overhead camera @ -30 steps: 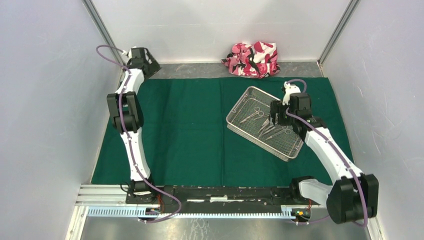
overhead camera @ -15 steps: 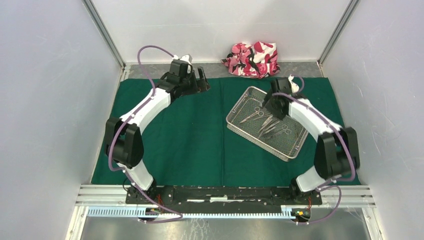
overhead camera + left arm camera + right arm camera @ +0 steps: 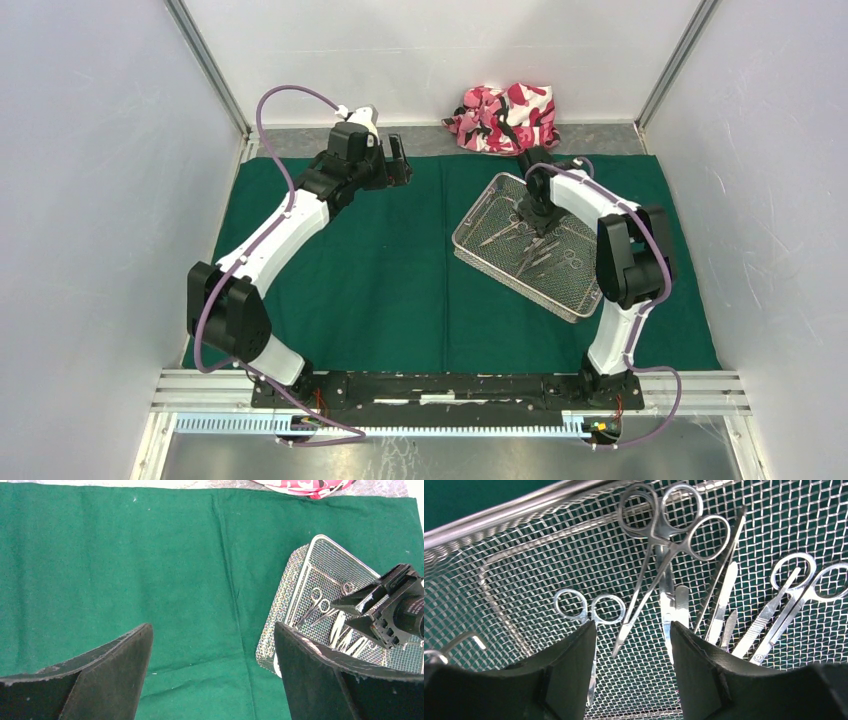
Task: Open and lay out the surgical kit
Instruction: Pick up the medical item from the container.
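Steel forceps (image 3: 656, 535) lie on gridded wire-mesh tray (image 3: 514, 570) between parted, seemingly untouching jaws of right gripper (image 3: 633, 630).

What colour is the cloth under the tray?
The cloth is dark green; top view shows it best.

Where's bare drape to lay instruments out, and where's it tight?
Widest free patch: green drape between the left gripper, the left rim of the wire-mesh tray and the arm bases. Narrow strip right of the tray. Tight: inside the tray, steel instruments piled under the right gripper; camouflage bundle just behind.
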Tool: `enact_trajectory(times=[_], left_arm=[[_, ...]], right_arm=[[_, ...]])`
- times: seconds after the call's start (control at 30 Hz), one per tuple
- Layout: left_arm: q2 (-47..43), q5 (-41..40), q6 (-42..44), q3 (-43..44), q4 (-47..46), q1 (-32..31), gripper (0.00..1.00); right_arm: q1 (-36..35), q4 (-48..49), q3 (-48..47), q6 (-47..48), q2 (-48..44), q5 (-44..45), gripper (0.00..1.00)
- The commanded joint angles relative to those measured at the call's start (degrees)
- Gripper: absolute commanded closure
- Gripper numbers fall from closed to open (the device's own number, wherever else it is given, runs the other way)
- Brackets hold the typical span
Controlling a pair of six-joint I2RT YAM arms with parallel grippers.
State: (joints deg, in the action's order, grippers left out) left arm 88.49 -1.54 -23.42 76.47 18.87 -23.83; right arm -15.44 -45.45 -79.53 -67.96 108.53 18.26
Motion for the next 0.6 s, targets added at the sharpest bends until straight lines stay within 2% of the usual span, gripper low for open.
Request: enact_trajectory(times=[0.0, 0.57], left_arm=[[-1.8, 1.3, 1.7, 0.2, -1.5, -0.1, 0.04], [-3.0, 1.3, 2.2, -0.3, -2.1, -0.1, 0.05]], right_arm=[[0.0, -3.1, 1.7, -8.0, -1.0, 3.4, 0.39], [0.9, -5.4, -0.3, -17.1, 5.7, 2.8, 0.62]])
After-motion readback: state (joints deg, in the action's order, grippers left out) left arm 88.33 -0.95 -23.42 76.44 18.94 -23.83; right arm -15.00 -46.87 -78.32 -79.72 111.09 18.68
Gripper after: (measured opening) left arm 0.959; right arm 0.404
